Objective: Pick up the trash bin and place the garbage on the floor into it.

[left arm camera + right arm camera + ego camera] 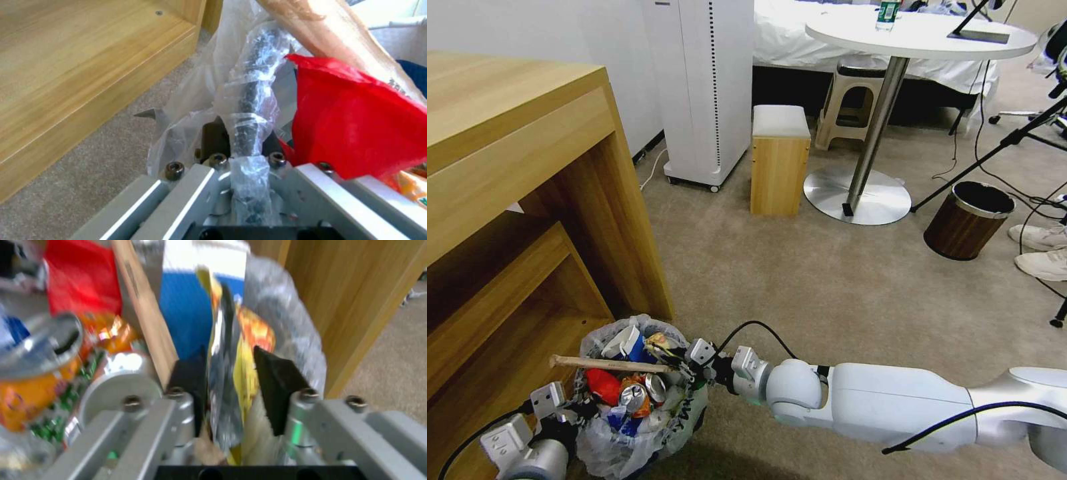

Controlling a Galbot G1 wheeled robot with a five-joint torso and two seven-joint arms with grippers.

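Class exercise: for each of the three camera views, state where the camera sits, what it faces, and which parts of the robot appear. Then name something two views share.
Head view: on the robot's head, looking down at the trash bin beside the wooden desk; both arms show.
Left wrist view: behind the left gripper, facing the bin's bag-wrapped rim; jaws clamp it.
Right wrist view: behind the right gripper, facing the garbage; jaws flank a yellow snack wrapper.
Shared: red wrapper, wooden stick.

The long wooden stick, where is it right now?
In the head view, the long wooden stick lies across the top of the litter in the small bag-lined trash bin, low on the robot's left beside the wooden desk.
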